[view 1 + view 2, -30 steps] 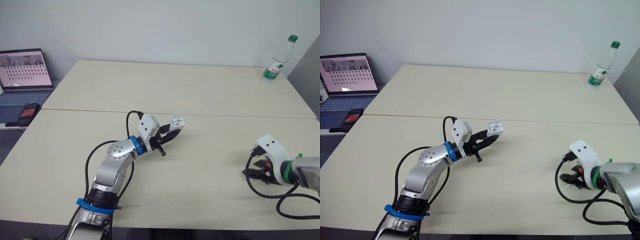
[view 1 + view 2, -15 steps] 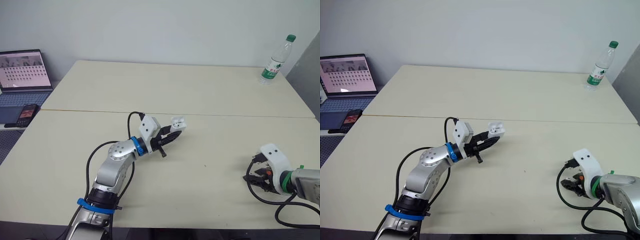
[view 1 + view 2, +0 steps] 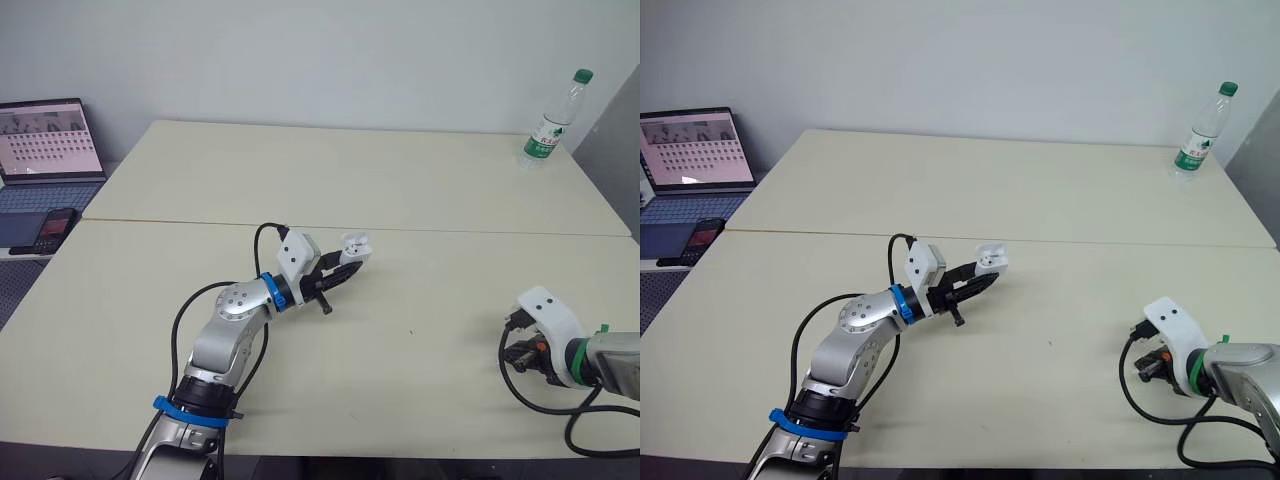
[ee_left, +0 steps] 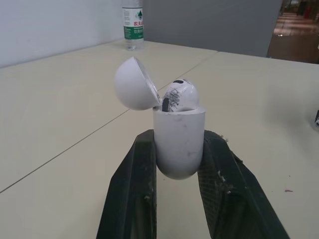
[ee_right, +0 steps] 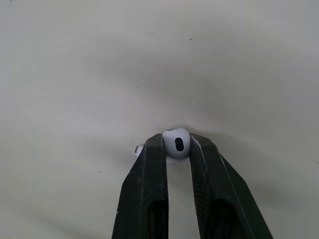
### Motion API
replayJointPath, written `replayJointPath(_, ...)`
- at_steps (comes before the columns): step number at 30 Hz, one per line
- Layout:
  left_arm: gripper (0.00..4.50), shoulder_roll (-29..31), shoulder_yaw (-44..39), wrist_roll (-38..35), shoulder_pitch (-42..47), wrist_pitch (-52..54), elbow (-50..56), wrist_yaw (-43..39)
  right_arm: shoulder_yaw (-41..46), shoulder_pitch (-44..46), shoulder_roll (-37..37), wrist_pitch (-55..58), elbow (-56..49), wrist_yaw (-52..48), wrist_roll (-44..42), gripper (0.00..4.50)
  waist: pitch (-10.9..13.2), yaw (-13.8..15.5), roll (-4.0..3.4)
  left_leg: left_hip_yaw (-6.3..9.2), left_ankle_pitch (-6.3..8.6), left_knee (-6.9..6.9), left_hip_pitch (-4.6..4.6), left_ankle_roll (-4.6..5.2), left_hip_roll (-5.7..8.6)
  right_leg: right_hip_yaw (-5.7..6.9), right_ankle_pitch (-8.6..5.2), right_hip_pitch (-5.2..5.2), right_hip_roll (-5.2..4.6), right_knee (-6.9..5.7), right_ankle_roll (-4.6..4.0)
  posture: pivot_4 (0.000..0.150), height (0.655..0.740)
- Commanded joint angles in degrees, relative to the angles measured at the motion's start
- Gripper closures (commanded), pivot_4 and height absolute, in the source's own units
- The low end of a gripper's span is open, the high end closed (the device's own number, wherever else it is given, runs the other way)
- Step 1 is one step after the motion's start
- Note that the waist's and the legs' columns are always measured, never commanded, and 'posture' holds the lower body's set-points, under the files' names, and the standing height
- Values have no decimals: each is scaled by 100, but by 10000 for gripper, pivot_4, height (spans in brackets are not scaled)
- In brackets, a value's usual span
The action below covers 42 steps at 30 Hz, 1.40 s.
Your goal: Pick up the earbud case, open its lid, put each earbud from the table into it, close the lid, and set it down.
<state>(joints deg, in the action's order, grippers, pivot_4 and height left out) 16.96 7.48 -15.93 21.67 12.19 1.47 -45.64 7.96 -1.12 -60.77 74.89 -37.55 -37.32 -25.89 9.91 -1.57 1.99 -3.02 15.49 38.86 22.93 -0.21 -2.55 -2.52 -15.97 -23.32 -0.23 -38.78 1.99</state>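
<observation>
Clamping left gripper (image 3: 345,268): one earbud case (image 4: 178,144), lid (image 4: 133,83) open, one seated earbud (image 4: 179,95) inside.
Right gripper (image 5: 175,145): closed on one loose earbud (image 5: 176,142).

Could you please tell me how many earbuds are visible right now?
2. The first earbud sits in the open earbud case held by the left gripper; the second earbud is pinched between the right gripper's fingers, low over the table.
</observation>
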Motion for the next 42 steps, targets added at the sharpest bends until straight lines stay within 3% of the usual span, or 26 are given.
replayJointPath(1,37573,-22,-28,-30,118,-117,37,-9,-308,-347,-789,-2031,86,-916,558,42100,0,1,0,-2,0,0,-1,0,1,1,-1,0,0,0,1,1500,7362)
replayJointPath(7,37573,-54,-11,-25,191,-145,-34,-16,-888,-439,-1824,-6369,1361,-2905,1748,42100,1,-5,1,-12,0,2,-8,0,-2,0,-1,1,1,1,3,1500,7362)
replayJointPath(12,37573,-70,-37,-21,168,-151,8,46,-2051,1131,-1580,-9418,2700,-4255,2737,42100,4,-35,0,-22,0,4,-18,0,-4,-7,-1,3,2,-3,3,1500,7362)
replayJointPath(16,37573,-60,-75,-16,95,-134,98,122,-2853,2308,-1101,-10979,3550,-4746,3537,42100,10,-23,-3,-22,-1,5,-23,0,-8,-9,8,4,4,-10,-13,1500,7362)
replayJointPath(22,37573,-35,-104,-16,34,-131,168,214,-3378,2765,-769,-12032,3910,-4860,4040,42100,11,11,-5,-20,-1,5,-17,-1,-1,-4,16,3,-13,-13,-29,1500,7362)
replayJointPath(25,37573,-36,-102,-12,31,-134,173,238,-3380,2850,-736,-12122,3941,-4760,4292,42100,10,11,-4,-23,-1,7,-19,-1,-1,-3,17,5,-39,-13,-29,1500,7362)
replayJointPath(26,37573,-35,-99,-14,31,-134,173,245,-3355,2838,-757,-12045,3907,-4763,4312,34697,10,11,-4,-23,-1,8,-22,-1,-1,-2,17,8,-40,-13,-30,1500,7362)
replayJointPath(32,37573,-30,-81,-23,47,-142,134,229,-2869,2506,-1096,-10881,3219,-4795,3769,14630,10,20,-10,-22,-2,9,-29,-2,0,-2,17,12,-41,-21,-31,1500,7362)
replayJointPath(36,37573,-39,-58,-22,68,-157,84,196,-2303,2016,-1487,-9487,2467,-4858,2992,14630,10,27,-11,-21,-2,8,-25,-2,0,-2,18,10,-46,-21,-31,1500,7362)
replayJointPath(39,37573,-55,-41,-18,81,-173,48,181,-1692,1360,-1744,-7530,1731,-4722,2326,14630,9,37,-11,-9,-1,6,-22,-3,0,-4,18,11,-49,-20,-32,1500,7362)
replayJointPath(42,37573,-68,-23,-16,89,-193,7,161,-1338,1039,-1558,-5558,1255,-4180,2165,14630,9,38,-11,-4,-1,7,-20,-3,-1,-5,20,11,-51,-21,-36,1500,7362)
